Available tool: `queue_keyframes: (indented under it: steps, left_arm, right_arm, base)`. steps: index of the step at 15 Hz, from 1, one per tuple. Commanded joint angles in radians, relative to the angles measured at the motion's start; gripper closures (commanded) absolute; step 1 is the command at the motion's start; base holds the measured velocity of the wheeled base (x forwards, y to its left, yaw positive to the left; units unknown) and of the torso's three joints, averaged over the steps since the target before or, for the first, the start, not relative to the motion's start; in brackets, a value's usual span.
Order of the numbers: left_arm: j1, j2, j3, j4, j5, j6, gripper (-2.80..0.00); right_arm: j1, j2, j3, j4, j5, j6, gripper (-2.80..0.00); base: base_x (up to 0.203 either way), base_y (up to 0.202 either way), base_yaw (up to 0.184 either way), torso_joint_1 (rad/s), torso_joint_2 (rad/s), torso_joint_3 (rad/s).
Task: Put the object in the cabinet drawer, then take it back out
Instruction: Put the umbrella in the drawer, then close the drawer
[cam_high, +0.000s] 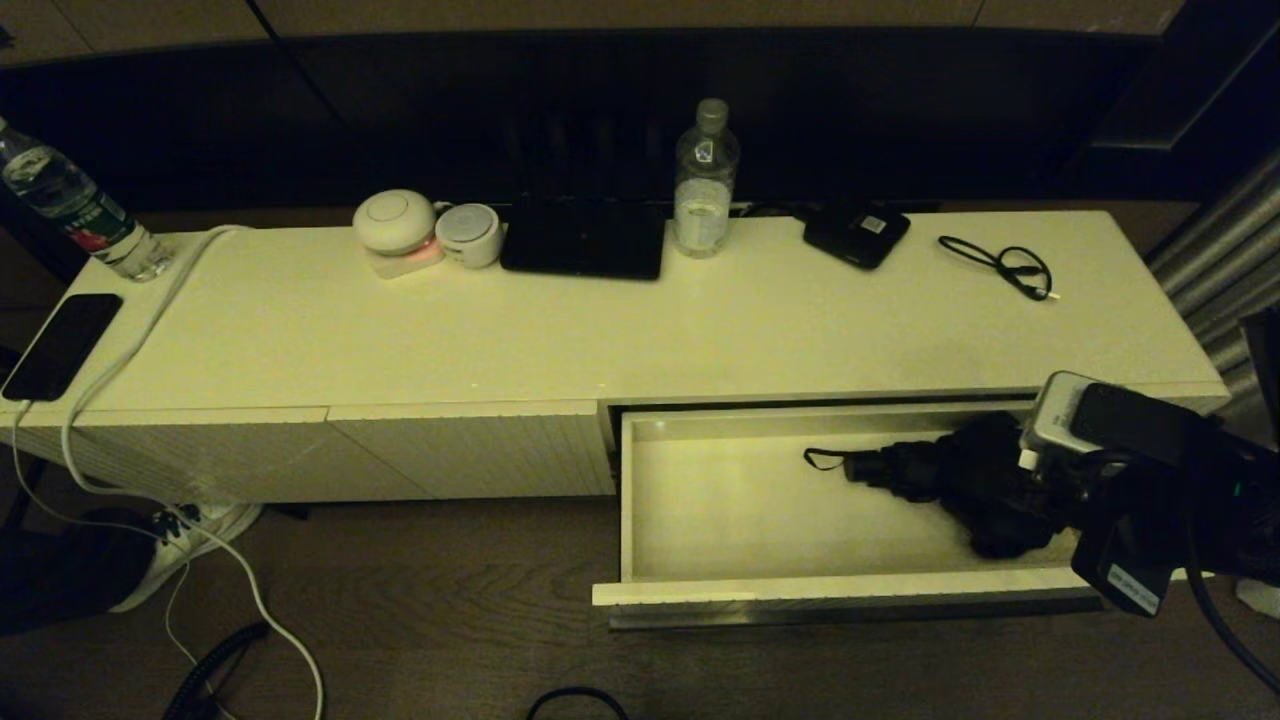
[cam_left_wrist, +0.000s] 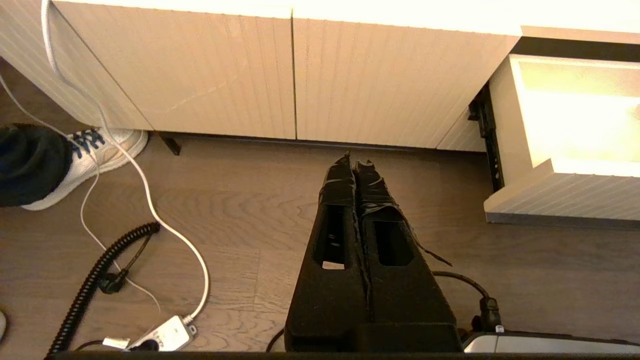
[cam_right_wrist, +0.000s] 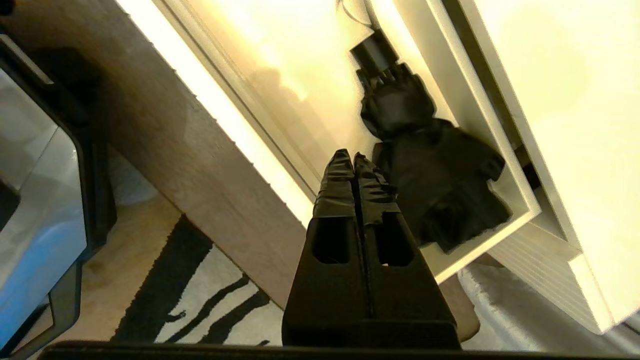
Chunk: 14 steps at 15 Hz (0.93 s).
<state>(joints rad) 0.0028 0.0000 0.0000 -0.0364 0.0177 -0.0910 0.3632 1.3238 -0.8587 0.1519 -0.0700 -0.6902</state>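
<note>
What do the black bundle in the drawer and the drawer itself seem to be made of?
The black bundle: soft fabric, matte, judging by its crumpled folds and thin strap. The drawer: probably painted or laminated board, smooth cream inside, ribbed front; the core is not visible.

No legible text, brand, number or sign.

- Water bottle (cam_high: 75, 205), far left of the cabinet top: wrapper with a red patch; print too small to read.
- Clear bottle (cam_high: 705, 180), back centre: a small mark on the shoulder, unreadable.
- Small black box (cam_high: 856, 233), back right: white label, its characters not resolvable.
- Camera housing (cam_high: 1125, 580) on the right arm: white sticker with lines of print, illegible.
</note>
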Motion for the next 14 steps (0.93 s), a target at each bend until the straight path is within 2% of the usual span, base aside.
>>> queue_keyframes:
  steps: [1, 6, 10, 11, 14]
  left_arm:
    - [0.0, -0.002, 0.0, 0.0, 0.001, -0.001, 0.0]
    - [0.0, -0.002, 0.0, 0.0, 0.001, -0.001, 0.0]
    - [0.0, -0.002, 0.0, 0.0, 0.001, -0.001, 0.0]
    - [0.0, -0.002, 0.0, 0.0, 0.001, -0.001, 0.0]
    - [0.0, -0.002, 0.0, 0.0, 0.001, -0.001, 0.0]
  right_arm:
    - [-0.017, 0.048, -0.004, -0.012, -0.001, -0.002, 0.0]
    - [-0.038, 0.019, 0.005, -0.045, -0.004, 0.033, 0.0]
    - [-0.016, -0.061, 0.112, -0.047, 0.014, 0.02, 0.0]
    - [-0.012, -0.087, 0.149, -0.045, 0.043, 0.011, 0.0]
    - [-0.014, -0.15, 0.277, -0.046, 0.08, -0.09, 0.0]
  base:
    - [0.0, 0.0, 0.0, 0.0, 0.0, 0.0]
    - [0.0, 0.0, 0.0, 0.0, 0.0, 0.0]
    - [0.0, 0.0, 0.0, 0.0, 0.0, 0.0]
    - [0.0, 0.0, 0.0, 0.0, 0.0, 0.0]
    - [0.0, 0.0, 0.0, 0.0, 0.0, 0.0]
